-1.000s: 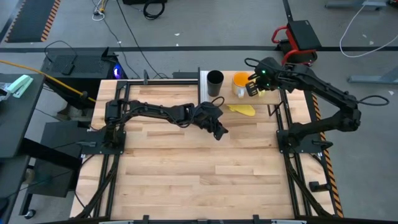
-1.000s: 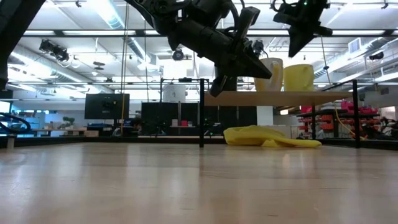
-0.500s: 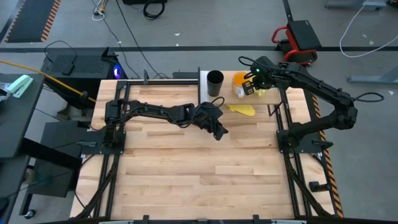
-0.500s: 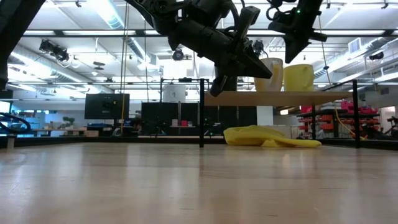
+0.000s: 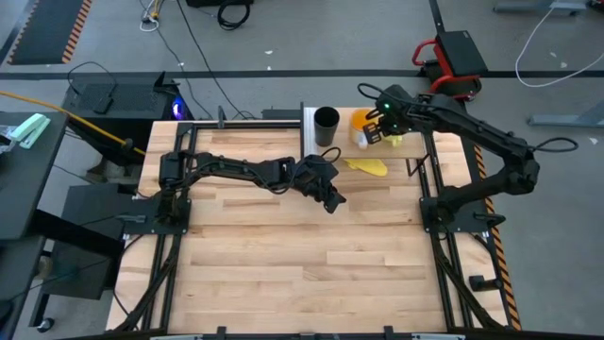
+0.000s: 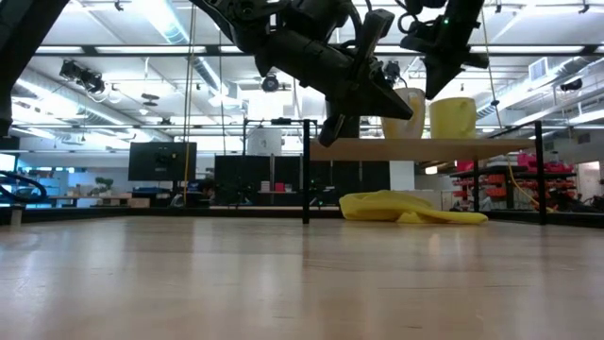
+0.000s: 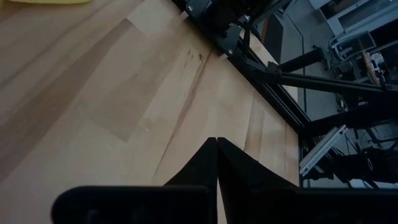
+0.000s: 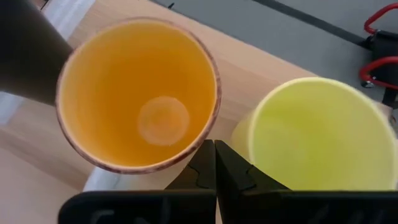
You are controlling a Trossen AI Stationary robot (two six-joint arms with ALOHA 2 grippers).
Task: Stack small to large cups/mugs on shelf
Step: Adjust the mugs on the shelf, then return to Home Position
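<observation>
The black cup (image 5: 326, 126), the orange mug (image 5: 362, 121) and the yellow mug (image 5: 394, 141) stand upright in a row on the shelf (image 5: 342, 144). The low view shows the shelf board (image 6: 425, 146) on thin posts. My right gripper (image 5: 376, 129) is shut and hangs just above the gap between the orange mug (image 8: 140, 93) and the yellow mug (image 8: 317, 134). My left gripper (image 5: 333, 199) is shut and empty over the tabletop (image 7: 124, 93), near the shelf's front.
A flat yellow floppy object (image 5: 368, 166) lies on the table under the shelf's front edge, and also shows in the low view (image 6: 411, 208). The near half of the wooden table (image 5: 302, 274) is bare. Dark frame rails run along both table sides.
My right gripper has gone a little toward the table's left and far edges and slightly down, from over the yellow mug to over the gap between the two mugs. It stays shut. The orange mug has moved slightly left.
</observation>
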